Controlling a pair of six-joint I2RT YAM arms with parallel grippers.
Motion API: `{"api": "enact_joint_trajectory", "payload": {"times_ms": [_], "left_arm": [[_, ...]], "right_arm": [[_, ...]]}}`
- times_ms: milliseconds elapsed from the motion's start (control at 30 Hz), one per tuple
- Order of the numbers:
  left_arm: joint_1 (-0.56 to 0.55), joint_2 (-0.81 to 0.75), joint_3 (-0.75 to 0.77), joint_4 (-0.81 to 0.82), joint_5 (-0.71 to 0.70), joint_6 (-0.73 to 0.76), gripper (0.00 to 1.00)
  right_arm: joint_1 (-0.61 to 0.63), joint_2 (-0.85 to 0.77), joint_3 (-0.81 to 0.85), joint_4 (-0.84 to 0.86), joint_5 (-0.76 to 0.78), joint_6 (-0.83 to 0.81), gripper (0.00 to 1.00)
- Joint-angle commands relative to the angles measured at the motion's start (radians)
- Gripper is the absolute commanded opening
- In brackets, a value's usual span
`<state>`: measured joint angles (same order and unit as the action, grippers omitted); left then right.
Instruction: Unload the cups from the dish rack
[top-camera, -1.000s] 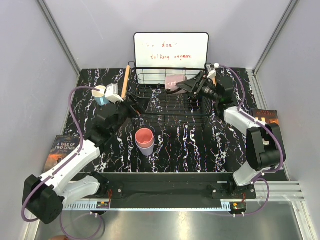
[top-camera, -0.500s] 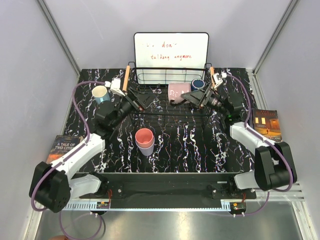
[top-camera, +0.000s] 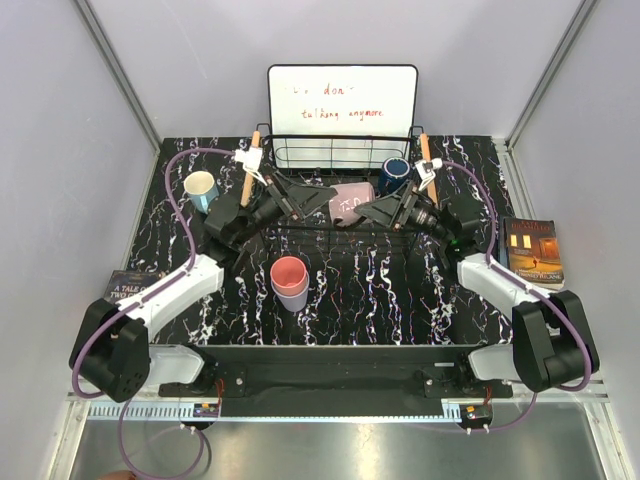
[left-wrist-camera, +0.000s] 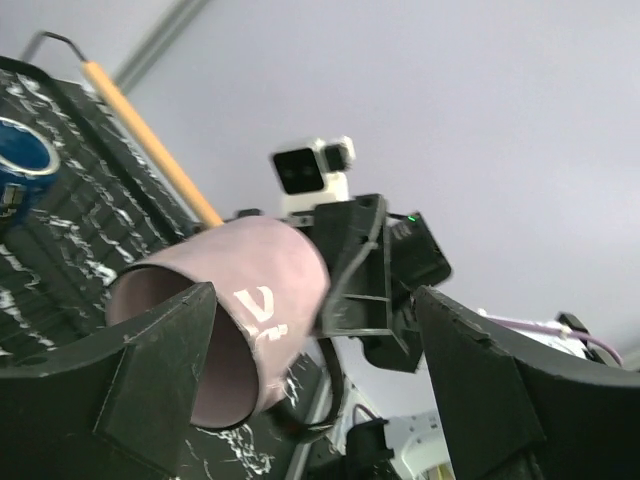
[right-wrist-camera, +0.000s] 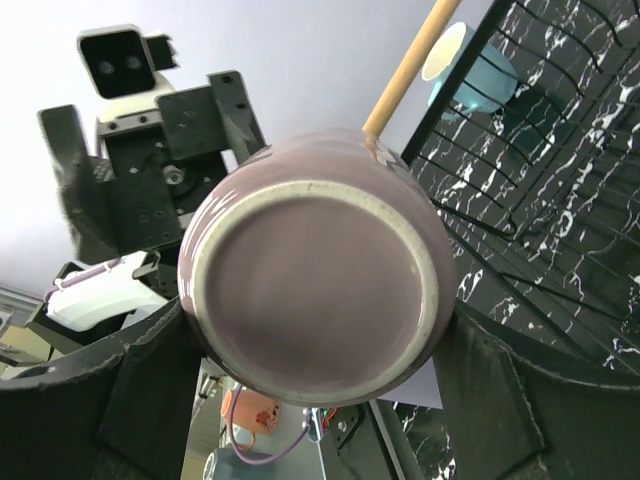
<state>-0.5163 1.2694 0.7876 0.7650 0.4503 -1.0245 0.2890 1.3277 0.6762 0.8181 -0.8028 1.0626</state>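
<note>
Both arms reach forward and inward, wrists nearly facing each other. The right arm (top-camera: 490, 275) stretches leftward, and the right gripper (top-camera: 374, 212) is clamped on the base end of the mauve cup (top-camera: 350, 203) (a finger on either side). The left arm (top-camera: 165, 290) carries the left gripper (top-camera: 316, 200), spread wide, with one finger at the cup's rim.

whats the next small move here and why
Probably close the left gripper on the mauve cup. The right gripper holds the cup by its base above the dish rack, and its rim sits by the left's open fingers, so this looks like a handover.
</note>
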Motion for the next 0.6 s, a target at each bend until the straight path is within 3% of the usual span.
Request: {"api": "enact_joint_trajectory", "payload": {"times_ms": [0,300,567], "left_arm": [[-0.031,0.012,0.044,0.082,0.044,-0.006,0.84],[-0.044,0.001,0.021,0.062,0.016,0.024,0.84],[-0.039,-0.137,0.045,-0.185,-0.183,0.221,0.86]], "right_arm": [[0.022,0.007,0.045,0.101,0.019,-0.012,0.0],[0.029,-0.015,0.062,0.053,0.039,-0.047,0.0],[0.029,-0.094,0.069,-0.069,0.071,-0.133,0.0]]}}
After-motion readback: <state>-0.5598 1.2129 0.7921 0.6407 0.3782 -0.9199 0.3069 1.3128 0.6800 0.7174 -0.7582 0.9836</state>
